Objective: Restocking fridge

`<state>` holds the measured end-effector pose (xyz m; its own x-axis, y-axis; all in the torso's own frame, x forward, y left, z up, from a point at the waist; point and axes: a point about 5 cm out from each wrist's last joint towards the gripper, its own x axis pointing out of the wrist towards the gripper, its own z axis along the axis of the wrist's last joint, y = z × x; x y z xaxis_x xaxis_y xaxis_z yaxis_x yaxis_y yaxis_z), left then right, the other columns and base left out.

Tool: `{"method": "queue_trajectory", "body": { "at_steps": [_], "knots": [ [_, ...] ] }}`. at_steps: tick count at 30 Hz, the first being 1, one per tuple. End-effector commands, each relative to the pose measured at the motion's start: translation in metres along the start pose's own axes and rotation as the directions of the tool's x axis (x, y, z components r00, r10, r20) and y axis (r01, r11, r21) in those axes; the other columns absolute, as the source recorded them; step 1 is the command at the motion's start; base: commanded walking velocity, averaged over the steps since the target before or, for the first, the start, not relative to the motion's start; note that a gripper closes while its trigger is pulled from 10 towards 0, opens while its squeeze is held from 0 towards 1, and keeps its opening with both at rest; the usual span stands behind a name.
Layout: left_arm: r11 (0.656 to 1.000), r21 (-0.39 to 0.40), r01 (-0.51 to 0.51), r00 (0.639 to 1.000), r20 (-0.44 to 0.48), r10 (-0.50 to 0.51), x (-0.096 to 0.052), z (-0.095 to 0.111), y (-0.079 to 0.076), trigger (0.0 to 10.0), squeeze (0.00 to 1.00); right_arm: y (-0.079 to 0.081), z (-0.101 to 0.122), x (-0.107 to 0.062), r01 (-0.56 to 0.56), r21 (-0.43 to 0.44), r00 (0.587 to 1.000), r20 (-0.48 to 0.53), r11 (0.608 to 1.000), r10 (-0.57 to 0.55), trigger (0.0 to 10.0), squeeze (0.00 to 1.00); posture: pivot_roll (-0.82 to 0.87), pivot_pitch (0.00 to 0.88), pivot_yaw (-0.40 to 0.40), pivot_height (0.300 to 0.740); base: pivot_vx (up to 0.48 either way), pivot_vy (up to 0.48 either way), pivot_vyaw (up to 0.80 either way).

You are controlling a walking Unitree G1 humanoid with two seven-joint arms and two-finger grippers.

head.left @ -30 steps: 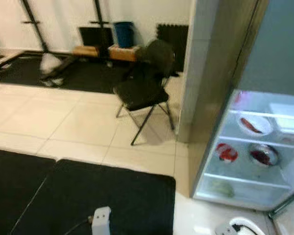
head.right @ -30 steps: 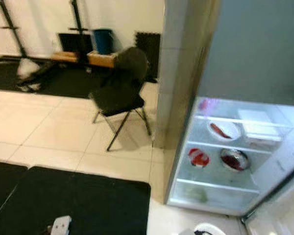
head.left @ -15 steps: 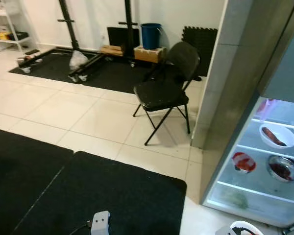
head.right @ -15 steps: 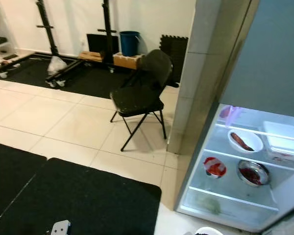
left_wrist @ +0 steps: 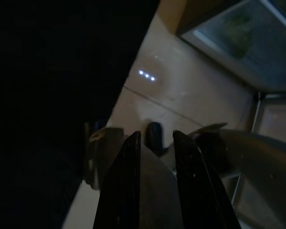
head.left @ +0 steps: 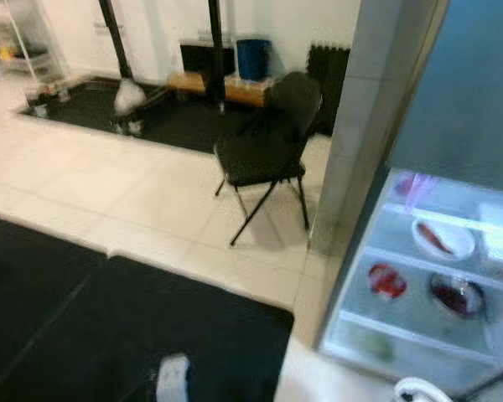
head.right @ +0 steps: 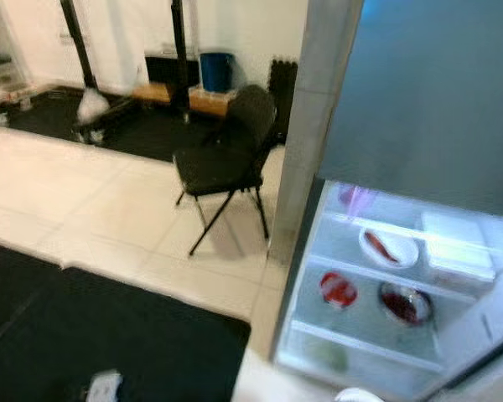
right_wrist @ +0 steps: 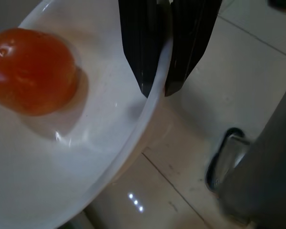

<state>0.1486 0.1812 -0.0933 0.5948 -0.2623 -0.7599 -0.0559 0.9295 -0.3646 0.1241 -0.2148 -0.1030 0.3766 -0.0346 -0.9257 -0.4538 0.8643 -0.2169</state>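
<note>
Right gripper [right_wrist: 157, 71] clamped on the rim of a white plate [right_wrist: 47, 162]; one black finger inside the rim, the other outside. On the plate sits a red tomato [right_wrist: 31, 71], glossy, lying well in from the pinched edge. A sliver of the plate's rim shows at the bottom of the left eye view [head.left: 419, 389], just in front of the fridge. Below the plate, pale floor tile [right_wrist: 257, 62] with a reflected light spot.

Left gripper [left_wrist: 157, 143] hangs low over the floor, fingers nearly together with a thin gap between them, holding nothing. Beyond its tips: dark mat on one side, pale tile on the other, and a corner of the lit fridge interior.

Fridge [head.right: 386, 293] stands open on the right, interior lit. Upper shelf: a white bowl [head.right: 388, 249] with something reddish in it, a pale lidded container [head.right: 457, 247] beside it, a pinkish item [head.right: 355, 199] behind. Middle shelf: a red-filled dish [head.right: 339, 289] and a metal bowl [head.right: 405, 303] with dark red contents, side by side, apart. Lowest level: something green [head.right: 335, 356], blurred.

Left of the fridge, a grey pillar [head.left: 373, 109]. Past it, a black folding chair [head.left: 268, 155] on cream tile. A black mat [head.left: 109, 335] covers the near floor. Far wall: a blue bin [head.left: 253, 59], black rack posts [head.left: 211, 42], wooden boxes [head.left: 243, 88]. Head views soft with motion blur.
</note>
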Motion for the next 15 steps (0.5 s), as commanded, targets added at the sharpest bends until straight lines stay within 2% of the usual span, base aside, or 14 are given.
{"method": "queue_trajectory", "body": {
  "at_steps": [1, 5, 8, 15],
  "knots": [
    [1.0, 0.002, -0.004, 1.0, -0.017, 0.004, -0.0013, -0.0041, 0.0011, 10.0, 0.0, -0.0061, 0.0058, 0.0001, 0.017, -0.022, 1.0, 0.022, 1.0, -0.017, 10.0, 0.0, 0.0, 0.0, -0.024, 0.74, 0.0, -0.446, 0.79],
    [1.0, 0.003, -0.011, 1.0, -0.018, 0.011, -0.0017, -0.0055, 0.0016, 10.0, 0.0, -0.0065, 0.0051, -0.0001, 0.02, -0.023, 1.0, 0.022, 1.0, -0.019, 10.0, 0.0, 0.0, 0.0, -0.025, 0.74, 0.0, -0.354, 0.79],
    [1.0, 0.0, -0.028, 1.0, -0.014, 0.028, -0.0021, -0.0058, 0.0028, 10.0, 0.0, -0.0062, 0.0052, -0.0001, 0.021, -0.031, 1.0, 0.024, 0.999, -0.02, 10.0, 0.0, 0.0, 0.0, -0.024, 0.74, 0.0, 0.0, 0.77],
    [1.0, 0.003, -0.025, 1.0, -0.012, 0.025, -0.002, -0.0048, 0.003, 10.0, 0.0, -0.0077, 0.0059, -0.0001, 0.041, -0.04, 0.999, 0.025, 0.998, -0.04, 10.0, 0.0, 0.0, 0.0, -0.025, 0.74, 0.0, 0.0, 0.0]
  ]
}}
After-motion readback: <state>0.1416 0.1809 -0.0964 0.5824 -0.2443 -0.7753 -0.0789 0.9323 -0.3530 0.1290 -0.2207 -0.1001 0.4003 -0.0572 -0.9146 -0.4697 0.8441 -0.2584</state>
